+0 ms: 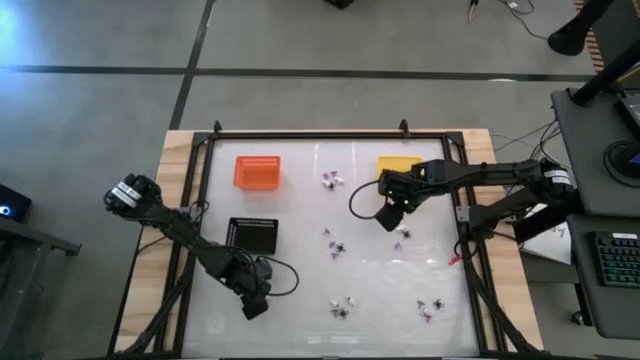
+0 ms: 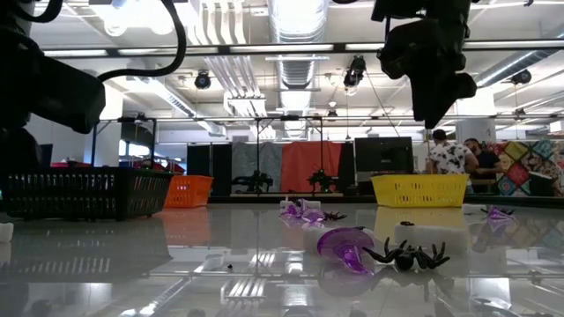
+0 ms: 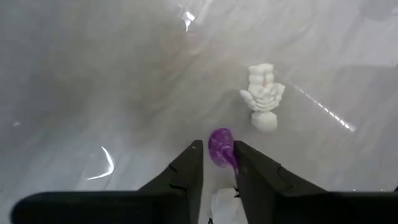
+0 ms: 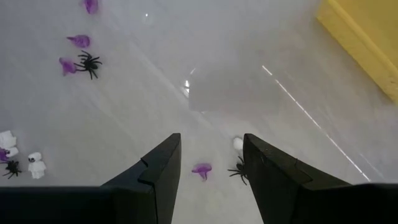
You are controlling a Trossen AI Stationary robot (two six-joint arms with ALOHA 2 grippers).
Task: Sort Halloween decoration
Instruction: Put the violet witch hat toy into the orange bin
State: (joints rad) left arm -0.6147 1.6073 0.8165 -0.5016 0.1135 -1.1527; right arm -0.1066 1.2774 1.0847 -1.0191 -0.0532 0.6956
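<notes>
The decorations are tiny purple, black spider-like and whitish trinkets scattered on the glossy white table [image 1: 300, 210]. My left gripper [image 3: 217, 158], at the table's near left [image 1: 255, 297], is closing on a purple trinket [image 3: 221, 148]. A whitish trinket [image 3: 263, 98] lies on the table just beyond it. My right gripper [image 4: 211, 155] hangs open above the table near the yellow basket [image 1: 398, 165], touching nothing. Below it lie a purple trinket [image 4: 201, 168], a black spider [image 4: 238, 169] and a small white piece [image 4: 237, 143]. My left gripper has the purple trinket [image 3: 219, 144] against its right finger, not yet pinched; the piece sticks out past the fingertips [image 3: 193, 155]. The fingers slant down toward the table. The trinket is not yet lifted.
An orange basket [image 1: 257, 171] stands at the far left and a black tray-like basket [image 1: 252, 235] just beyond the left gripper. More trinket clusters lie near the far middle [image 1: 332, 180], the centre [image 1: 336, 246] and the near edge [image 1: 343, 306], [image 1: 430, 310]. People stand in the room behind [image 2: 449, 158].
</notes>
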